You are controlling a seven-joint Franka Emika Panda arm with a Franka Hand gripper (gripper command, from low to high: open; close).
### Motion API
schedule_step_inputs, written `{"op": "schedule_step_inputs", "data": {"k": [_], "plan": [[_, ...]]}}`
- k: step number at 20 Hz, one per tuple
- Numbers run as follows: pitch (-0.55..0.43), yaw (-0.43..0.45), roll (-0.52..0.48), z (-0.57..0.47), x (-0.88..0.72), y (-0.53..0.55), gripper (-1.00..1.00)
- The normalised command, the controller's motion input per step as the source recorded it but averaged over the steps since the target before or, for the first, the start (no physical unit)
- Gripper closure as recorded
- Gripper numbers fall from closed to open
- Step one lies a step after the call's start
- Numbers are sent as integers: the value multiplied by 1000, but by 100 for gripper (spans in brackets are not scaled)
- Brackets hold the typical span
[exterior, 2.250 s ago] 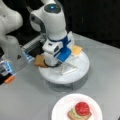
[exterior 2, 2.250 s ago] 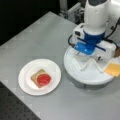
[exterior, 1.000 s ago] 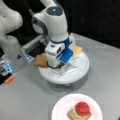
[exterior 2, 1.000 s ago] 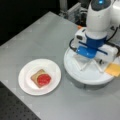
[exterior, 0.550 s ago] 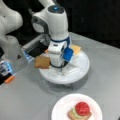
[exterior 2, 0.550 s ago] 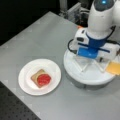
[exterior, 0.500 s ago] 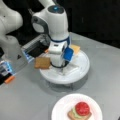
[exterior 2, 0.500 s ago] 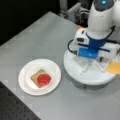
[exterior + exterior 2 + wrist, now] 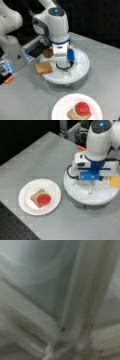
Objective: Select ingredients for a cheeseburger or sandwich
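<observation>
My gripper (image 9: pixel 63 67) (image 9: pixel 91 177) reaches down into the middle of the round white divided tray (image 9: pixel 82 71) (image 9: pixel 75 195). On the tray lie a tan toast square (image 9: pixel 43 67), a dark brown patty (image 9: pixel 48 52) and a yellow cheese square (image 9: pixel 115 181). None of them is between the fingers that I can see. The sandwich (image 9: pixel 79 112) (image 9: pixel 40 198) sits on a white paper plate (image 9: pixel 60 107) (image 9: pixel 25 195): toast base, green lettuce (image 9: pixel 75 111), red tomato (image 9: pixel 82 108) on top. The wrist view shows only the tray's white dividers (image 9: pixel 75 302), very close.
A second white robot body (image 9: pixel 10 30) stands at a front view's left, with a dark box (image 9: pixel 35 48) and an orange piece (image 9: pixel 9 79) beside it. The grey table (image 9: pixel 37 157) ends in a black perforated board (image 9: pixel 15 230) at a front view's bottom left.
The arm has shifted a little over the tray and come down towards its middle. The plate and its stack have not moved.
</observation>
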Motion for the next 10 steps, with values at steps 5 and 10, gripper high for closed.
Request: {"op": "schedule_step_inputs", "data": {"k": [5,10], "plan": [[57,252,100,-13,126,119,-100],[63,313,54,32,107,162,-100]]}}
